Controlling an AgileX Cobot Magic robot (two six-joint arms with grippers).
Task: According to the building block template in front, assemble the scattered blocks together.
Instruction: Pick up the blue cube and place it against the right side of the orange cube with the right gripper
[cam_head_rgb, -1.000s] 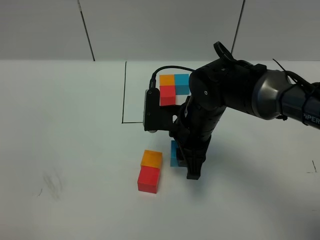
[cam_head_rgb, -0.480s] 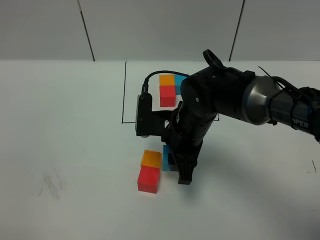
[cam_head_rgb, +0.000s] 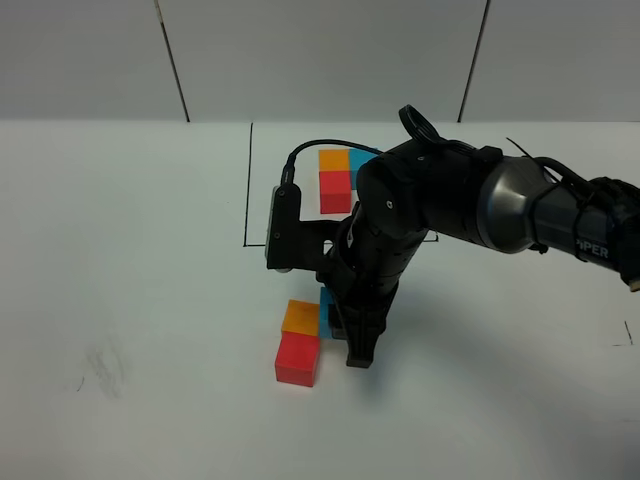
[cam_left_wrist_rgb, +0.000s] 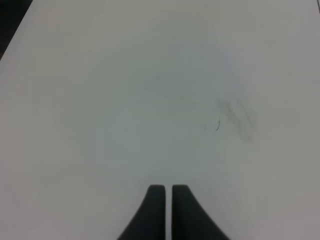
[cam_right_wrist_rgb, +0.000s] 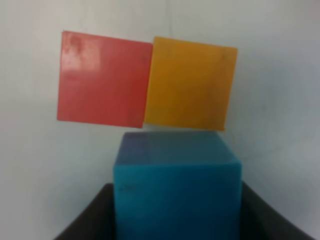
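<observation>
In the exterior high view, the black right gripper (cam_head_rgb: 345, 335) sits just below the centre of the frame, its dark jaws clamped on the small matte blue cube (cam_head_rgb: 327, 313), most of which is hidden behind the arm. In the right wrist view that blue cube (cam_right_wrist_rgb: 177, 187) fills the lower middle, a black finger (cam_right_wrist_rgb: 92, 215) pressing each side, and its far edge meets the lower edge of the small matte orange cube (cam_right_wrist_rgb: 190, 85). The small matte red cube (cam_right_wrist_rgb: 102, 80) lies side by side with the orange one, touching it. In the exterior high view the orange cube (cam_head_rgb: 301, 317) sits directly above the red cube (cam_head_rgb: 298, 359), with the blue one against the orange cube's right side. The building block template (cam_head_rgb: 335, 178), an orange, blue and red trio inside a thin black drawn rectangle, lies at upper centre, partly covered by the arm. The white table (cam_head_rgb: 130, 300) carries faint smudges at lower left. In the left wrist view the left gripper (cam_left_wrist_rgb: 167, 200) hangs over bare table with its two dark fingertips (cam_left_wrist_rgb: 152, 210) nearly together, holding nothing.
</observation>
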